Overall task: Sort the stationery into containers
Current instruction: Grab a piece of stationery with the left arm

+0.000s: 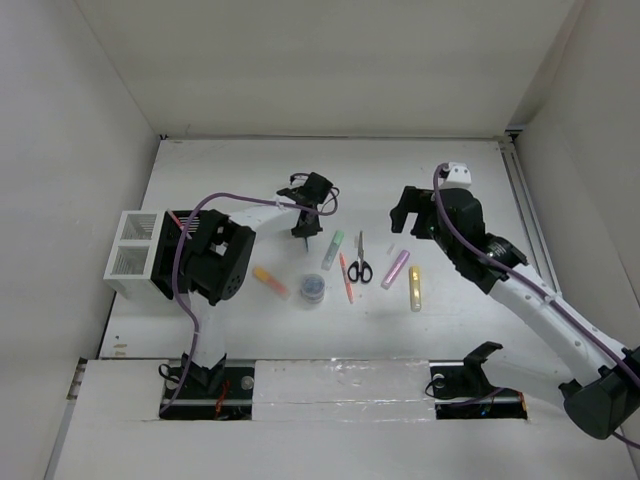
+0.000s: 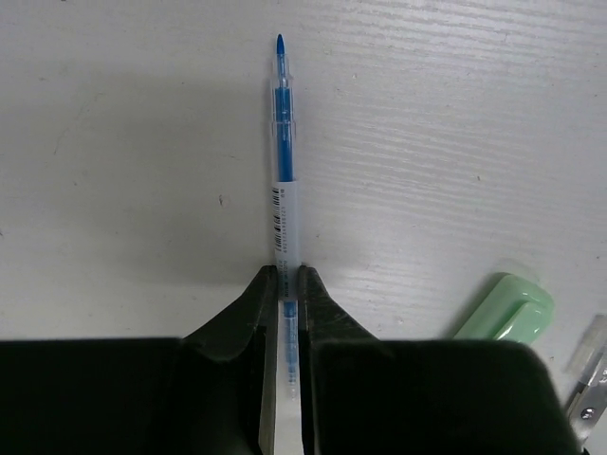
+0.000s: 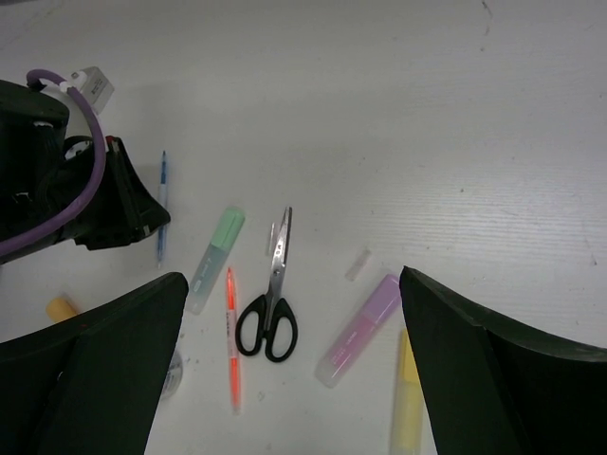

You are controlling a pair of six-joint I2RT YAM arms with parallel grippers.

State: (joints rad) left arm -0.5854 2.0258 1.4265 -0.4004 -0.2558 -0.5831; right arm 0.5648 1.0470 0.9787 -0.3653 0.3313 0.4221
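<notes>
With the left hand (image 2: 286, 277) pinched shut near the tail of the thin clear-barrelled blue pen (image 2: 283, 180) lying on the white worktop (image 2: 455, 114), lift straight up, keep the long tip end level, then swing toward the white mesh organiser (image 1: 130, 258).

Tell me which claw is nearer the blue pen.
Left. The left claw is shut on one end of the blue pen; the right claw hangs open beyond the scissors, apart from it.
</notes>
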